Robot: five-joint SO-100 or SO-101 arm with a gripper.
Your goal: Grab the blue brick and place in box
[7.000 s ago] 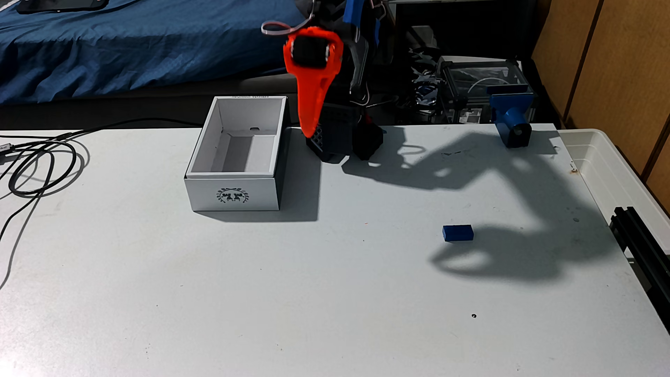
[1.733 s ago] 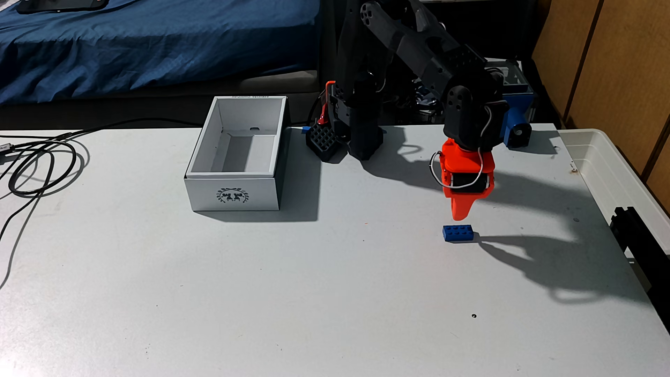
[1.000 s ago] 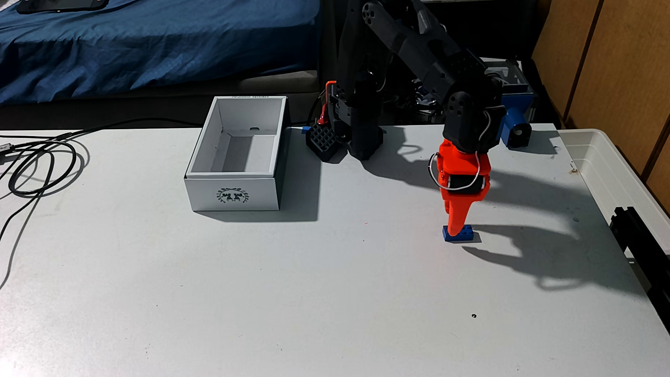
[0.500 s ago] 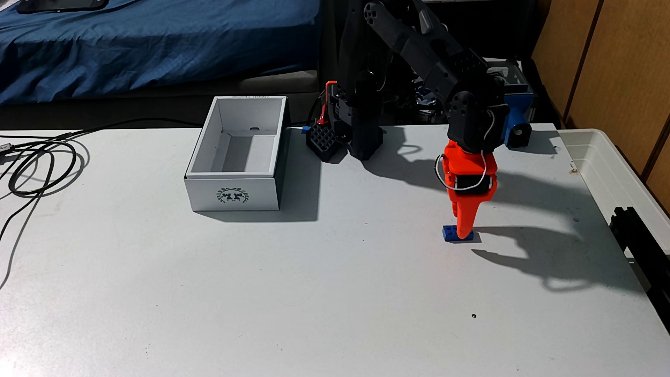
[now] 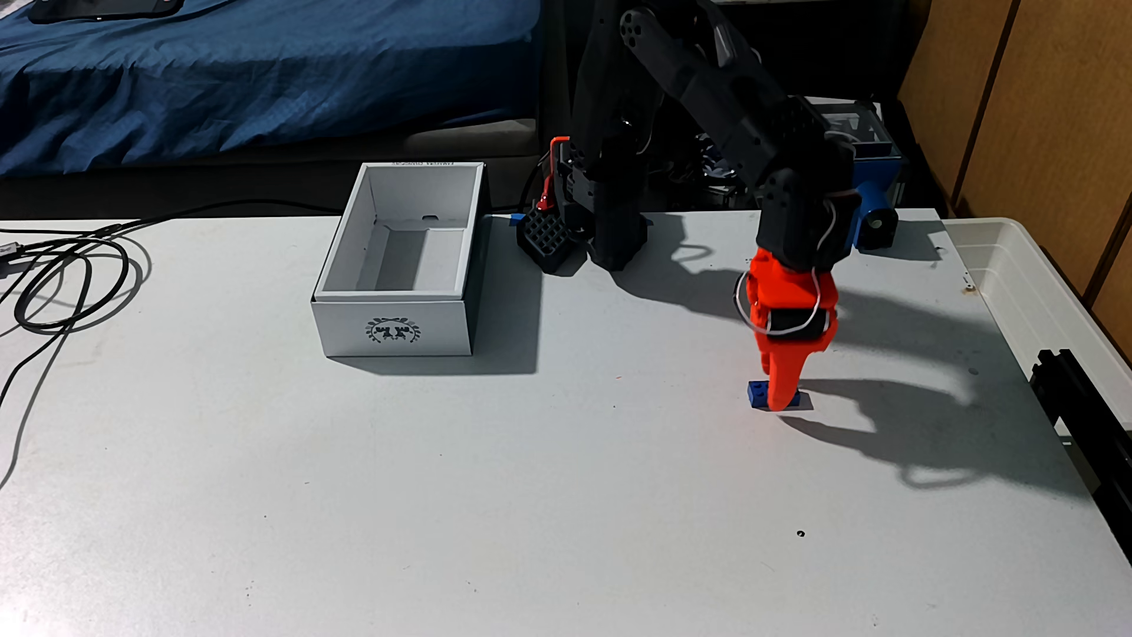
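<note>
An orange two-finger gripper [image 5: 779,401] on a black arm stands nearly upright over the blue brick [image 5: 758,394] on the white table [image 5: 551,490], at about 4 o'clock from the white box [image 5: 392,327] in the fixed view. The near orange finger crosses the brick's front face and hides its middle; only the left end with its studs and a sliver of the right end show. The second finger lies behind the first, so whether the jaws are already pressing the brick or only straddling it cannot be told from this angle. The brick rests flat on the table, well apart from the box, which sits open and empty with its laurel emblem facing the camera.

The step in hand looks like securing the grasp. Done well, the fingers should close squarely across the brick's short width near its middle, with the tips low but not scraping the table, so the brick does not twist or squirt sideways. A straight lift should follow before any swing toward 10 o'clock, high enough to pass the box's near wall. A blue bracket [image 5: 873,214] stands at the table's far edge, at 1 o'clock from the brick, clear of that path.
</note>
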